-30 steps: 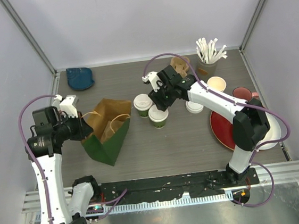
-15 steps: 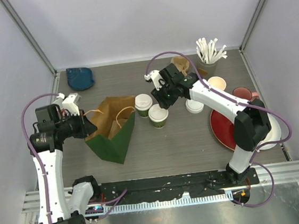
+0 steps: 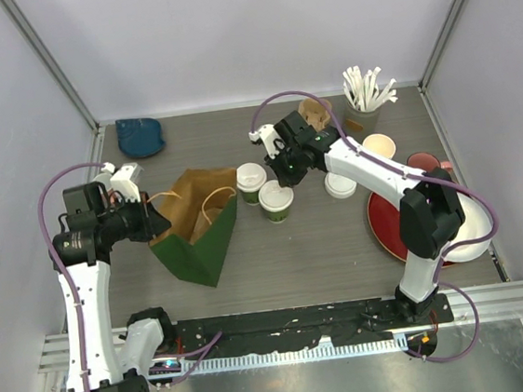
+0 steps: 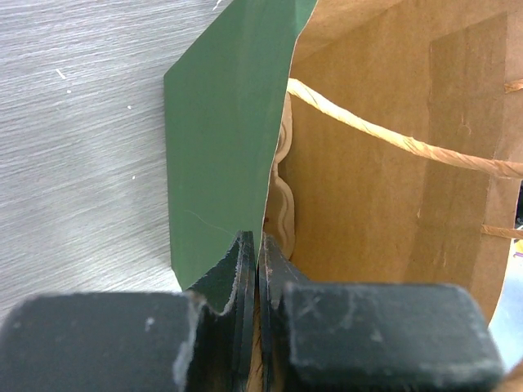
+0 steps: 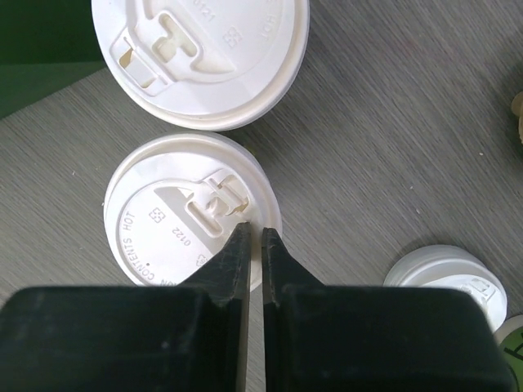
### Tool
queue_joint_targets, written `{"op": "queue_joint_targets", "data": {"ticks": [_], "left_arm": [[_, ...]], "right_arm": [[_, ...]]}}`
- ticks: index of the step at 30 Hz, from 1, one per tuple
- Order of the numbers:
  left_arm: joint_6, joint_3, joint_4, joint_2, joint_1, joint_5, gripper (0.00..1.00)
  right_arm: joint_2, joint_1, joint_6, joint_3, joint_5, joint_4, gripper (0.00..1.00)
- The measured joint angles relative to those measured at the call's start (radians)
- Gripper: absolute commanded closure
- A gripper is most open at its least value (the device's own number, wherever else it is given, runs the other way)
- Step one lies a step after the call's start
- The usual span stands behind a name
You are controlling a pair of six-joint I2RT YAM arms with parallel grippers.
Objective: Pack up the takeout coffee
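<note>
Grey wood-grain bench surface inside a white-walled enclosure carries all items. Toward the near-left part of the bench [image 3: 324, 255], the left jaws are clamped together on the rim of the green paper bag [image 3: 195, 231]. This grip holds the bag upright with its brown-lined mouth open. The part of the bag interior shown by the left wrist view contains no cup. Just beside the bag, at the middle of the bench, stand the two takeout coffees: the nearer lidded cup [image 3: 277, 202] and the farther lidded cup [image 3: 251, 182], close together and both outside the bag. The right jaws hang directly over the rim of the nearer cup's lid, drawn nearly together with only a thin slit between them. Whether they pinch the lid edge cannot be determined. A third white lid [image 3: 340, 185] lies to the right of the cups, near a red plate [image 3: 386, 225]. A cup of white stirrers [image 3: 367, 91] stands at the far right edge. Progress assessment: both cups are lidded, so lidding appears complete, but packing has not begun. Remaining work is to lift each cup and lower it into the open bag.
</note>
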State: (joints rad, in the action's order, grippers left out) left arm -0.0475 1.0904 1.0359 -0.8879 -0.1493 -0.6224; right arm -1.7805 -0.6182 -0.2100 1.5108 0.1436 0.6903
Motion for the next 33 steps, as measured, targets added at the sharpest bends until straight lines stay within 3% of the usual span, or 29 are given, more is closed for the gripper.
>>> {"op": "queue_joint_targets", "data": {"ticks": [22, 33], "left_arm": [[-0.004, 0.004, 0.006, 0.000, 0.012, -0.018, 1.00], [0.006, 0.004, 0.007, 0.000, 0.012, -0.027, 1.00]], "right_arm": [[0.166, 0.000, 0.062, 0.047, -0.027, 0.122, 0.99], [0.214, -0.002, 0.156, 0.296, -0.102, 0.218, 0.99]]}}
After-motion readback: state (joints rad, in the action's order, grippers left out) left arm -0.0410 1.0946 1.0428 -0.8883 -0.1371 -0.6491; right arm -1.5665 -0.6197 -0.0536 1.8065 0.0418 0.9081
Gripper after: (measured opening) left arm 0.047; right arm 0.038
